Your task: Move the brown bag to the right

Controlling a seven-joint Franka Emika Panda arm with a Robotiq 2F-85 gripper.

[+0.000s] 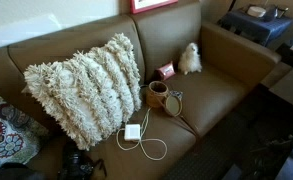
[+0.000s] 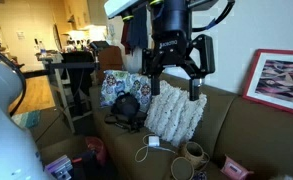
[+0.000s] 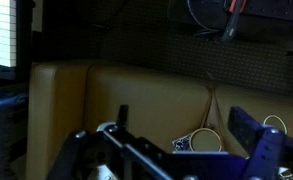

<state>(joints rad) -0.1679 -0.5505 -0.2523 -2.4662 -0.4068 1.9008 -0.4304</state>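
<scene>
The brown bag [image 1: 161, 96] is a small round tan pouch with a thin dark cord, lying on the middle couch seat beside the shaggy cream pillow [image 1: 86, 78]. It also shows in an exterior view [image 2: 191, 153] and in the wrist view [image 3: 206, 140] with its round mouth toward the camera. My gripper [image 2: 172, 78] hangs high above the couch, open and empty, well clear of the bag. In the wrist view the gripper [image 3: 182, 112] has its fingers spread to either side of the bag far below.
A small red box [image 1: 166, 71] and a white plush toy [image 1: 190, 58] sit behind the bag. A white charger with cable [image 1: 133, 132] lies in front. A patterned pillow [image 1: 1, 130] and a black camera [image 1: 76, 165] lie at the couch's other end. A small dark patterned square [image 3: 183, 146] lies by the bag.
</scene>
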